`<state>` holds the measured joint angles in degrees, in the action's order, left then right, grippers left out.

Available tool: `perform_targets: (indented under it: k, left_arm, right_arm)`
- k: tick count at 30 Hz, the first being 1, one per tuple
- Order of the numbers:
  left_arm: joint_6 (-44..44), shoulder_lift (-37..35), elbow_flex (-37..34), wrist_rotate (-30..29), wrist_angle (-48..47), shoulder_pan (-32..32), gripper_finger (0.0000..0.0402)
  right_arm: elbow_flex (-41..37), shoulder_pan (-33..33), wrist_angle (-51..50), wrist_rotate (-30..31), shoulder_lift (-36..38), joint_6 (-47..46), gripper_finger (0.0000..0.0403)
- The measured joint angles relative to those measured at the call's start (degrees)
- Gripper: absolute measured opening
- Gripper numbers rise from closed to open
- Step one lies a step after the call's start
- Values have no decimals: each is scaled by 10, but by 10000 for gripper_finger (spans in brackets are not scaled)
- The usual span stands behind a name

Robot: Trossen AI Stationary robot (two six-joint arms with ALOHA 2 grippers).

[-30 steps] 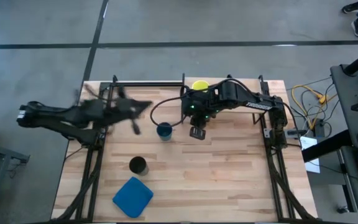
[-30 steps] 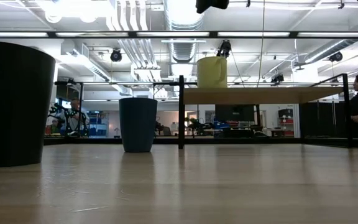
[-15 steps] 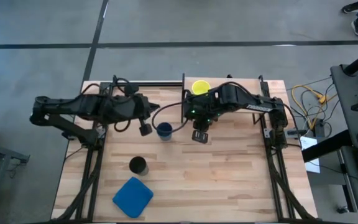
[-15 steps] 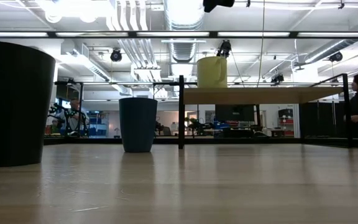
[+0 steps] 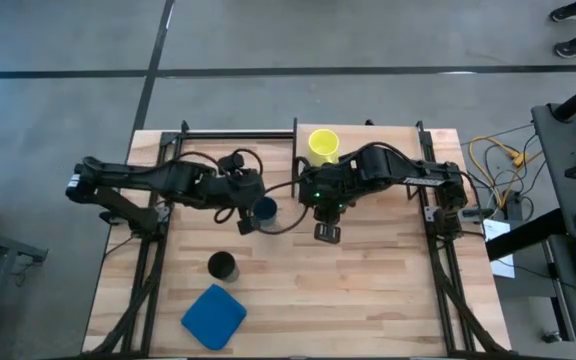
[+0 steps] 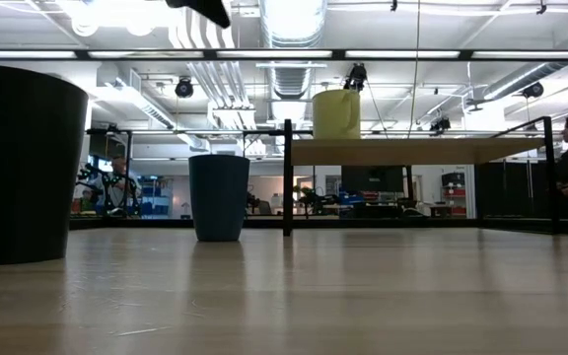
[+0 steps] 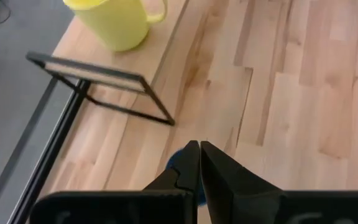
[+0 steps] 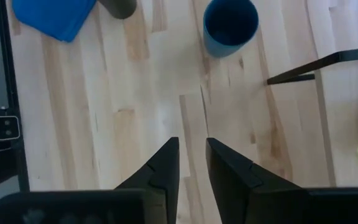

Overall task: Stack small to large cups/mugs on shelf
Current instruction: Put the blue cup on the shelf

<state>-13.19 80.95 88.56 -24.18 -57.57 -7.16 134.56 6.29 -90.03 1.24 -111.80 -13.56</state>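
Left gripper (image 5: pixel 244 226) fingers pressed together, high above dark blue cup (image 5: pixel 264 209); right gripper (image 8: pixel 191 163) narrowly parted, empty; yellow mug (image 5: pixel 323 144) on shelf (image 5: pixel 388 140).

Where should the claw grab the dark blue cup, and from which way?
Best guess: by the rim, from straight above. The dark blue cup stands upright on the table with its mouth open to the top and shows no handle, so one finger could slip inside and one outside the wall. The left claw is still high above it, with fingers shut, so it would need to open first.
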Motion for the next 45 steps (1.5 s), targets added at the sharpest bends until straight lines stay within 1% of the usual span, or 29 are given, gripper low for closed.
perform_targets:
  k: [6, 8, 9, 13, 18, 23, 26, 29, 34, 36, 38, 45]
  left_arm:
    - [-1, 20, 9, 4, 0, 0, 1]
    - [-17, 23, 9, 7, 1, 2, 1]
    - [-34, 23, 9, 14, 1, 4, 1]
    - [-89, 29, 5, 79, 1, 21, 1]
    - [-102, 39, 2, 120, 7, 37, 1]
    - [-104, 71, 1, 153, 13, 51, 4]
    - [-80, 99, 1, 159, 13, 60, 18]
    - [-60, 126, 2, 163, 11, 72, 44]
    - [-64, 151, 11, 194, 10, 87, 90]
    - [-97, 155, 12, 217, 13, 87, 102]
    - [-133, 160, 8, 220, 11, 87, 107]
    - [-179, 174, -9, 216, 7, 90, 109]
  right_arm:
    - [0, 1, 0, 3, 8, 0, 72]
    - [0, 1, 0, 3, 11, 0, 70]
    - [0, 1, 0, 3, 12, 0, 70]
    - [0, 1, 0, 3, 18, 0, 74]
    - [0, 1, 0, 3, 26, 0, 74]
    - [0, 1, 0, 3, 33, 0, 70]
    - [0, 1, 0, 3, 34, 0, 73]
    - [0, 1, 0, 3, 34, 1, 75]
    - [0, 1, 0, 3, 34, 1, 71]
    - [0, 1, 0, 3, 34, 5, 69]
    - [0, 1, 0, 3, 34, 6, 68]
    - [0, 1, 0, 3, 34, 21, 73]
